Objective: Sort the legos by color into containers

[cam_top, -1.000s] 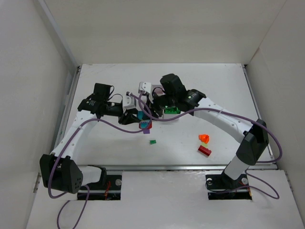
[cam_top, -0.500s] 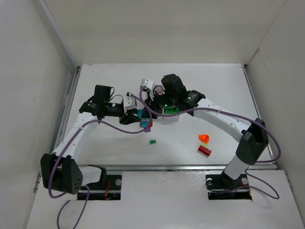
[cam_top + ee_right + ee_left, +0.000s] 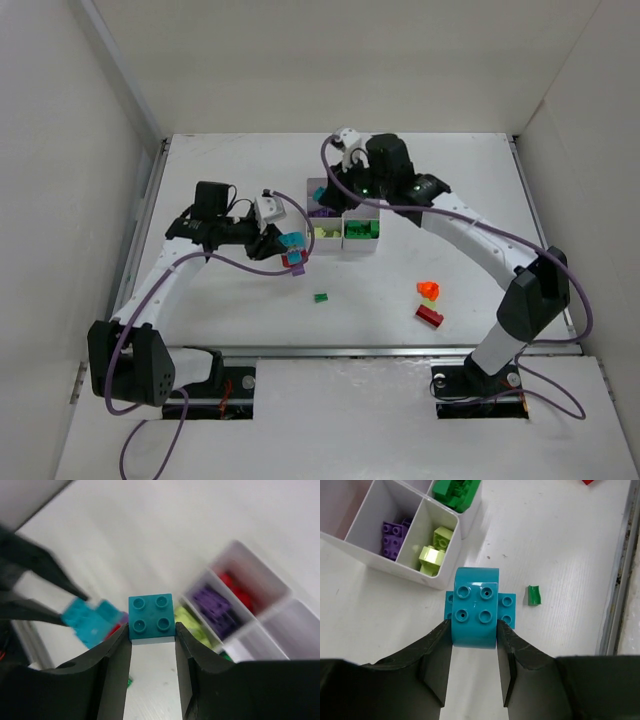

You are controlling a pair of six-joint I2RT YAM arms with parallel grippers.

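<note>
My left gripper (image 3: 474,627) is shut on a cyan brick (image 3: 476,612) that tops a small stack; the stack shows cyan, red and purple in the top view (image 3: 293,255). It hangs just left of the white tray (image 3: 345,247). My right gripper (image 3: 151,630) is shut on a cyan 2x2 brick (image 3: 151,618), raised above the tray's far end. The tray holds purple bricks (image 3: 392,535), yellow-green bricks (image 3: 434,550), green bricks (image 3: 455,492) and red ones (image 3: 240,587).
A small green piece (image 3: 321,297) lies on the table in front of the tray. An orange brick (image 3: 428,290) and a red brick (image 3: 429,315) lie at the front right. White walls close in the table on three sides.
The right gripper has come away from the left gripper's stack with a cyan brick and moved up and back over the tray. The left gripper has shifted slightly left with the rest.
</note>
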